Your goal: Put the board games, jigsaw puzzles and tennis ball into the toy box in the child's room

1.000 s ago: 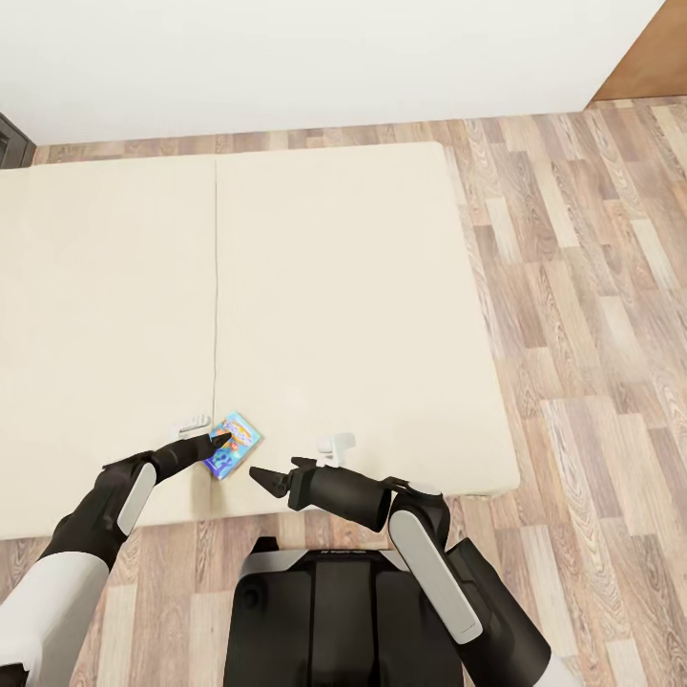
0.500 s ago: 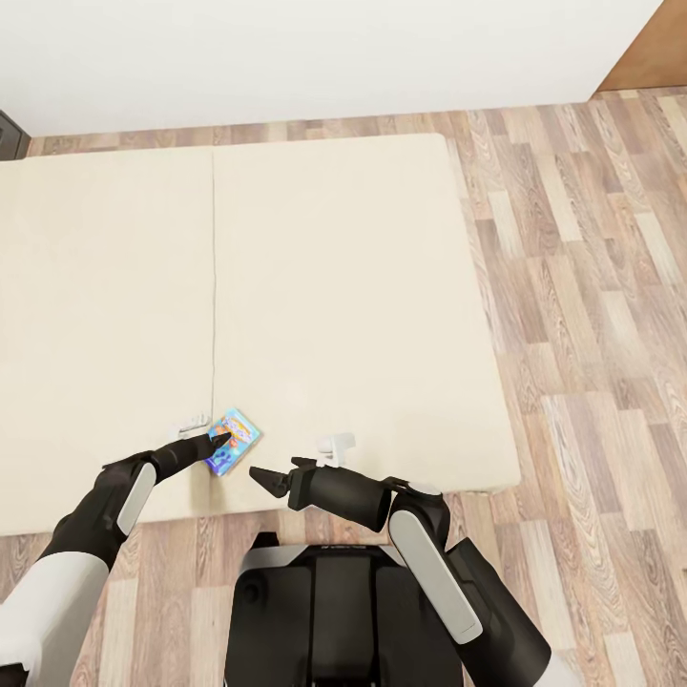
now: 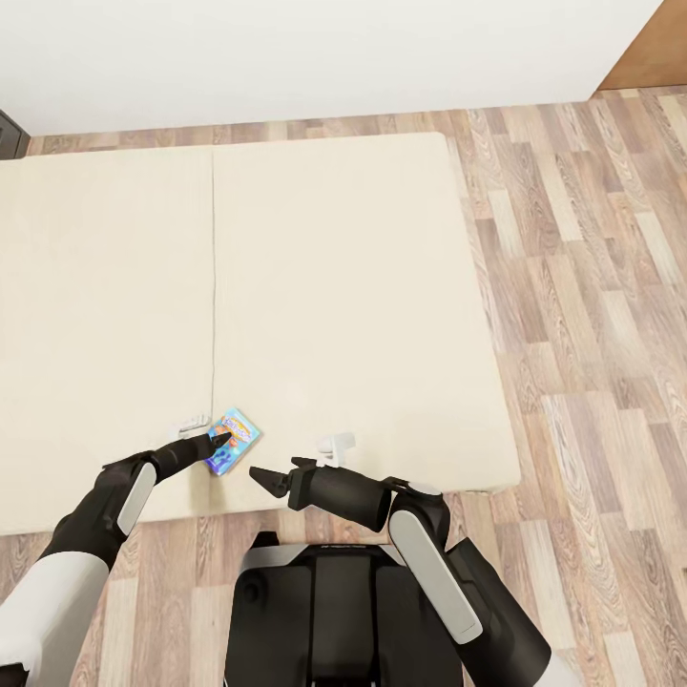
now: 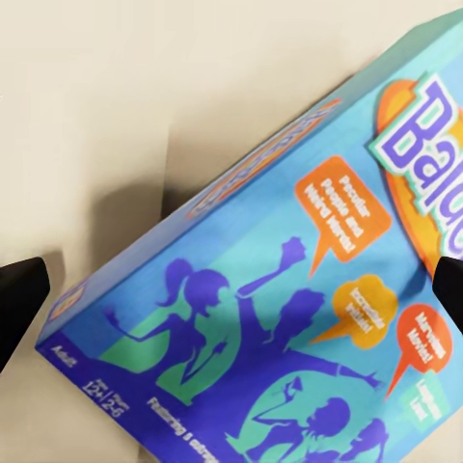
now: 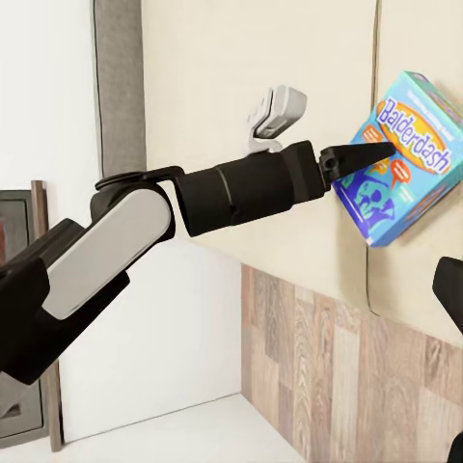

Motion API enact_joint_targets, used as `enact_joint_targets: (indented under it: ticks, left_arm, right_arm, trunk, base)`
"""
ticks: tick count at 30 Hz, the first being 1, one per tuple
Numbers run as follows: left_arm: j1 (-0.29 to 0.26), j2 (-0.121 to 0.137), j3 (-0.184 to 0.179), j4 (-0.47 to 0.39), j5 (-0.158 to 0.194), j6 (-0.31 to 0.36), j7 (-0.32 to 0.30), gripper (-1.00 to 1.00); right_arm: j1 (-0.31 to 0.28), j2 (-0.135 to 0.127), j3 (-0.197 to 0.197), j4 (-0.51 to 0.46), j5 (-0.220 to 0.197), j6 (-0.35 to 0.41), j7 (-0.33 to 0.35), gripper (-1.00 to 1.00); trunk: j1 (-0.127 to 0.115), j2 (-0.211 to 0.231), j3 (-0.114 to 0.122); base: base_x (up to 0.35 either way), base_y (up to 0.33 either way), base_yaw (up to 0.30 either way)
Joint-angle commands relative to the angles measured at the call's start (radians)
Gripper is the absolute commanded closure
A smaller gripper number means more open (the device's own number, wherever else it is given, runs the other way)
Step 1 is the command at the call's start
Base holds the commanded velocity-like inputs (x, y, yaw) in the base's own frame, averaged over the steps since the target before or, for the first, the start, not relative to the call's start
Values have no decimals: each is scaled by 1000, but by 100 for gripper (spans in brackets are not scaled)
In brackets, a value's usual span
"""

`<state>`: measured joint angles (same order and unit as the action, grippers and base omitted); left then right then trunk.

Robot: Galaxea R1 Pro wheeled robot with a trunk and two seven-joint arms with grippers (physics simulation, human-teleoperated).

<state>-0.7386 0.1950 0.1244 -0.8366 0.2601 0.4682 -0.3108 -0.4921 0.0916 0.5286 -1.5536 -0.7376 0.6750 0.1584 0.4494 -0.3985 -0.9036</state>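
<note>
One board game [image 3: 239,433], a flat blue box with orange speech bubbles, lies on the cream bed [image 3: 334,286] close to its near edge. My left gripper [image 3: 218,442] is open right at the box, its tips against the near end. In the left wrist view the box [image 4: 289,289] spans the picture, with a dark fingertip [image 4: 19,299] at each side. The right wrist view shows the box [image 5: 417,135] tilted, with the left gripper [image 5: 371,151] touching its printed face. My right gripper [image 3: 259,475] is open and empty, just right of the box over the bed's edge.
Wood-plank floor [image 3: 592,286] runs along the bed's right side and behind it up to a white wall [image 3: 286,57]. A seam [image 3: 212,286] splits the mattress. My dark base [image 3: 324,611] stands at the bed's near edge. A dark object [image 3: 8,134] sits far left.
The view shifted slightly a second ago, so the bed sits a little higher in the picture. Both arms and the box hold the same pose.
</note>
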Motion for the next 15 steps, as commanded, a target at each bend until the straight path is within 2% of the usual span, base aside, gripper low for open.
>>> enact_joint_targets:
  ticks: [1,8,15]
  left_arm:
    - [0,0,2,-1,7,9,-2,-100]
    - [-1,0,3,-1,7,9,-2,-100]
    - [-1,0,2,-1,7,8,-2,-100]
  right_arm:
    - [0,0,-1,0,1,5,3,-100]
    - [0,1,0,-1,1,5,3,-100]
    - [0,0,0,0,1,5,3,-100]
  trunk:
    - [1,-2,-1]
    - [1,-2,-1]
    - [1,-2,-1]
  base:
    - [0,-9,0]
    - [0,-118,0]
    - [0,-28,0]
